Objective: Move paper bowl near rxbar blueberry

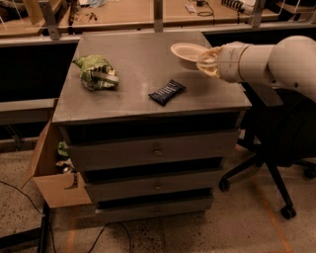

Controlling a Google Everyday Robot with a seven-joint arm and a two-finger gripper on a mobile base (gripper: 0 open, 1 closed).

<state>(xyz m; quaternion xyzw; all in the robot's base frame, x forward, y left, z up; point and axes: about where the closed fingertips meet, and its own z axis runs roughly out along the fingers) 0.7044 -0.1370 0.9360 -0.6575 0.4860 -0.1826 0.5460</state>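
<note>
The paper bowl (188,52) is cream-white with a flared rim and is held above the right side of the grey cabinet top (133,64). My gripper (207,62) comes in from the right on a white arm and is shut on the bowl's right rim. The rxbar blueberry (167,92), a flat dark navy bar, lies on the cabinet top in front and to the left of the bowl, apart from it.
A green and white snack bag (96,73) lies at the left of the cabinet top. A black office chair (276,148) stands right of the cabinet. An open cardboard box (54,173) sits on the floor at the left. A wooden table (123,15) runs behind.
</note>
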